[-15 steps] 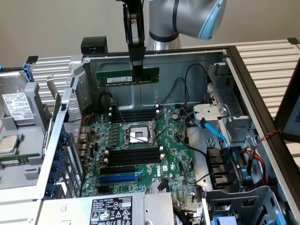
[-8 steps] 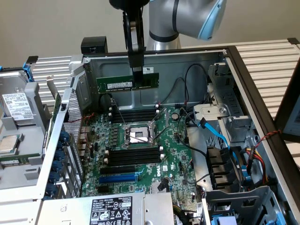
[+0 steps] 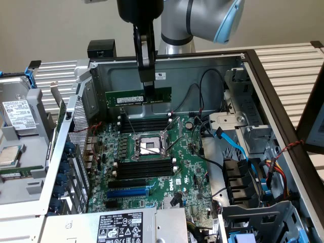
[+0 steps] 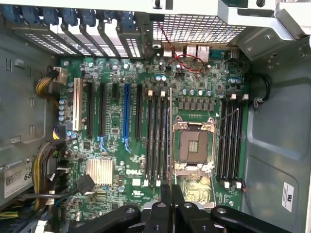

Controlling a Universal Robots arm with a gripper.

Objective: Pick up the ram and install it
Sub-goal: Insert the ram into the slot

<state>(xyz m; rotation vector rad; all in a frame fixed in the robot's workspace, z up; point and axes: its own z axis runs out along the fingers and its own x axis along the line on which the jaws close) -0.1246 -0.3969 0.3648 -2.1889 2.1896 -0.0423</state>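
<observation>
While the arm hangs over the open computer case [image 3: 238, 66], the exterior view shows the gripper [image 3: 147, 87] with its two dark fingers pressed together on the ram [image 3: 124, 97], pinching the green stick close to the middle of its top edge. The ram hangs level and upright on its long edge, raised clear of the motherboard [image 3: 187, 172]. Straight below the gripper lies one bank of black memory slots [image 3: 144, 123]. Below that sits the processor socket [image 3: 148, 147], then a second bank of slots [image 3: 142, 168], and farthest from the gripper the blue expansion slot [image 3: 127, 193]. A hard drive [image 3: 17, 114] rests well away from the gripper, outside the case at the exterior view's left.

Seen from the wrist, the gripper [image 4: 171, 193] looks straight down along its closed fingers [image 4: 163, 194]. The ram [image 4: 170, 126] shows edge-on as a thin line running out from between them. Beneath it, the line falls between a bank of memory slots [image 4: 158, 141] on one side and the processor socket [image 4: 192, 145] on the other. The other slot bank [image 4: 231, 141] lies beyond the socket. The blue expansion slot [image 4: 127, 116] lies beyond the nearer bank, farther from the gripper.
</observation>
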